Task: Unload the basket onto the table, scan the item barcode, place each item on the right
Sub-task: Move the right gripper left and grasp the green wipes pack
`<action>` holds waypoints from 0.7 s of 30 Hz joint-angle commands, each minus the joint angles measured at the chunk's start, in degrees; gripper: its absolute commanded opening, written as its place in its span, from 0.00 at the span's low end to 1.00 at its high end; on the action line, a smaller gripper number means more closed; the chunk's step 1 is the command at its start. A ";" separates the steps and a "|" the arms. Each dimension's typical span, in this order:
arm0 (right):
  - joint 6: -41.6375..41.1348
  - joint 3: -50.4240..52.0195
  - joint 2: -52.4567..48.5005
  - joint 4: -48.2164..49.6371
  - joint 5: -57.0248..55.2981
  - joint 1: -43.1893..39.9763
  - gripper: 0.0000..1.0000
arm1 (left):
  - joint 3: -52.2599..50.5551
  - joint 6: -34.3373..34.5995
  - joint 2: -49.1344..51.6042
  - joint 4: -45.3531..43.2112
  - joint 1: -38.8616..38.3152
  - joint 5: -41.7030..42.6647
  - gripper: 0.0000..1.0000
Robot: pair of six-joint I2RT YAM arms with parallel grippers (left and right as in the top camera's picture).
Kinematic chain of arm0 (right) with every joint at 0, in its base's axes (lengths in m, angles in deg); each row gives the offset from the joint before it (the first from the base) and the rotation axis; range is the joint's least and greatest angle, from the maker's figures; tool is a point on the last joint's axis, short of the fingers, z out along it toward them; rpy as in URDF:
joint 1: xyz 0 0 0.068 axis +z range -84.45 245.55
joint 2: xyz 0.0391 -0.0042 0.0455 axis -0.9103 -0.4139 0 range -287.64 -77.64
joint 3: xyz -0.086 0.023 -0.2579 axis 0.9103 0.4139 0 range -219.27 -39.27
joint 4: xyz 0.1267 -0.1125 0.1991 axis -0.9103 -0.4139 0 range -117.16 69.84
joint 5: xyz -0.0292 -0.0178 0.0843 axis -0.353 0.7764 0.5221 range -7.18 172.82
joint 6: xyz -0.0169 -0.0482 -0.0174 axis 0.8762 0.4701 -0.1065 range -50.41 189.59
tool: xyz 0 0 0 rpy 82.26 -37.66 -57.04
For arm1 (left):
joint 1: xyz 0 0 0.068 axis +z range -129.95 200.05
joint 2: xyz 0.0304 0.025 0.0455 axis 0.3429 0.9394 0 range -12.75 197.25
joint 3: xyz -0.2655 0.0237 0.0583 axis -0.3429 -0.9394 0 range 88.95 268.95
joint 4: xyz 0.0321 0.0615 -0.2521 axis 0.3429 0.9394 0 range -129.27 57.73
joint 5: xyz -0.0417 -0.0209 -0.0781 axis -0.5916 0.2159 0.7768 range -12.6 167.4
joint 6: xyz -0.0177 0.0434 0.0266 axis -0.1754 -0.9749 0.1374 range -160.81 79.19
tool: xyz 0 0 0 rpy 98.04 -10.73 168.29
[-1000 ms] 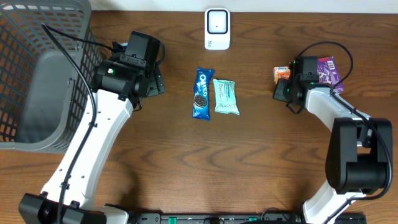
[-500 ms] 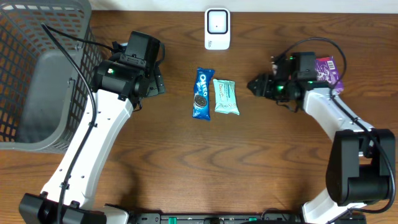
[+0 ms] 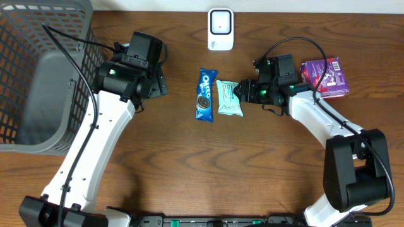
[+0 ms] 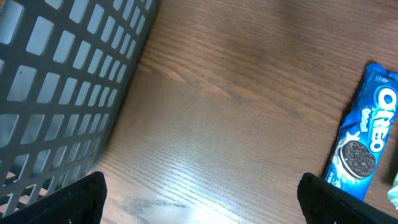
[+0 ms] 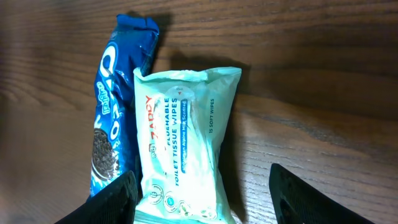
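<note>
Right wrist view shows the right gripper, jaws open, over the mint-green plastic wipes pack lying mid-tabletop just right of the blue Oreo packet; it is probably soft, light and slippery, best pinched across its width, and the left gripper has its jaws open too.

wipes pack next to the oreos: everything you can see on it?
The wipes pack is a soft, mint-green plastic pouch lying flat on the wooden table, label up: red brand name, "flushable toilet tissue wipes", a flap outline. One long edge lies against the Oreo pack. The right gripper stands open over one end, not closed on it.
</note>
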 commanded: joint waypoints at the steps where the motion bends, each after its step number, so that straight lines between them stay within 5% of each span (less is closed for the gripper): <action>1: -1.64 0.11 0.72 -0.02 -2.23 1.03 0.64 | 0.09 0.50 0.11 0.17 0.13 -0.37 0.98; 11: -3.65 1.20 0.42 0.44 -7.30 4.13 0.66 | 0.09 0.50 0.11 0.17 0.13 -0.37 0.98; 21: -4.20 1.20 -7.13 4.11 -0.44 4.24 0.60 | 0.09 0.50 0.11 0.17 0.13 -0.37 0.98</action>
